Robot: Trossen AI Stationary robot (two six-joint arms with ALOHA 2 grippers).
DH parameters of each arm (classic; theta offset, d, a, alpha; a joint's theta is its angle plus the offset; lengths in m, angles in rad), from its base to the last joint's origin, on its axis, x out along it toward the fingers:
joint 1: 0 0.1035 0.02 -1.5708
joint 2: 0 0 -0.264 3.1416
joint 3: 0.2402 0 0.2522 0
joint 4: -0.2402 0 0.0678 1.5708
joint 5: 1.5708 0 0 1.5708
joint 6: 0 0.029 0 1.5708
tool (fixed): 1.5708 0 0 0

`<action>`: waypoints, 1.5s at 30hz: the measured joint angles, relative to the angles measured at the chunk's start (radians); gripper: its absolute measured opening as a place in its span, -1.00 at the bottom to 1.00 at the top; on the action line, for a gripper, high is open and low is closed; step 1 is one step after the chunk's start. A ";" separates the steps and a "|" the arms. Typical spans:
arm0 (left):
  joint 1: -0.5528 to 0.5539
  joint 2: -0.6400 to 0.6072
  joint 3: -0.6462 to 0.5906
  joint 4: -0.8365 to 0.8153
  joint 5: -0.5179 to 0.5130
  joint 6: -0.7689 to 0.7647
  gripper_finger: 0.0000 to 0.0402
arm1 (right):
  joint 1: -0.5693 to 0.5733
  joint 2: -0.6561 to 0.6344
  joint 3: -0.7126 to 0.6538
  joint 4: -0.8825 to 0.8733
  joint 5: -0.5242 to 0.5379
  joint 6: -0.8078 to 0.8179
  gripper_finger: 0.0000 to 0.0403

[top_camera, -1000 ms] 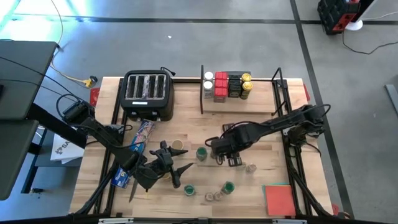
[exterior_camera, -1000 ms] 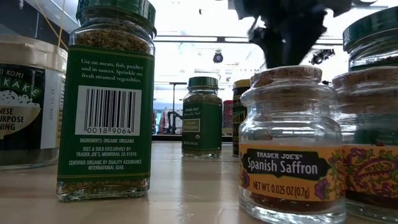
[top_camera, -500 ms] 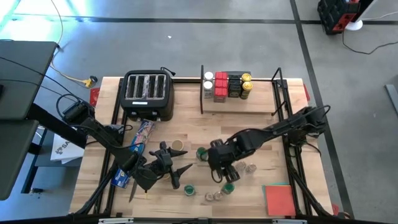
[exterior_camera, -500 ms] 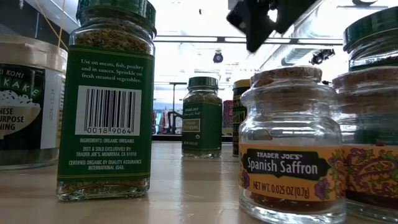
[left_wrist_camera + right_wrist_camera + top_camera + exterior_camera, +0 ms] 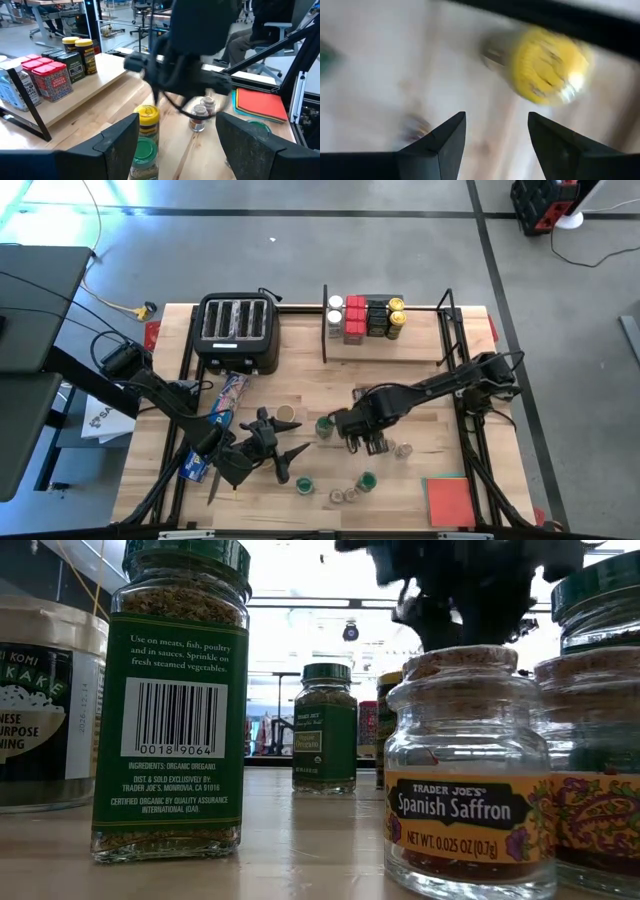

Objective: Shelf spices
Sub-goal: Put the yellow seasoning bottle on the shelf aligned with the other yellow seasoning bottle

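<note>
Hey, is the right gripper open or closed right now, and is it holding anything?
Open and empty. In its wrist view the right gripper shows bare wood between spread fingers, with a yellow-lidded jar ahead, untouched.

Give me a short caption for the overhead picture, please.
Right tool, open and empty, hovers among loose spice jars mid-table; left tool waits nearby; several spices already stand on the wooden shelf.

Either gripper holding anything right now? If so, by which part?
Nothing held. Right gripper is open and empty above the table, a yellow-lidded jar ahead of it. Left gripper is open and empty too.
</note>
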 joint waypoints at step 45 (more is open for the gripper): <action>0.033 0.000 0.000 -0.014 0.024 -0.025 0.29 | 0.007 -0.494 -0.679 1.040 0.166 0.149 0.59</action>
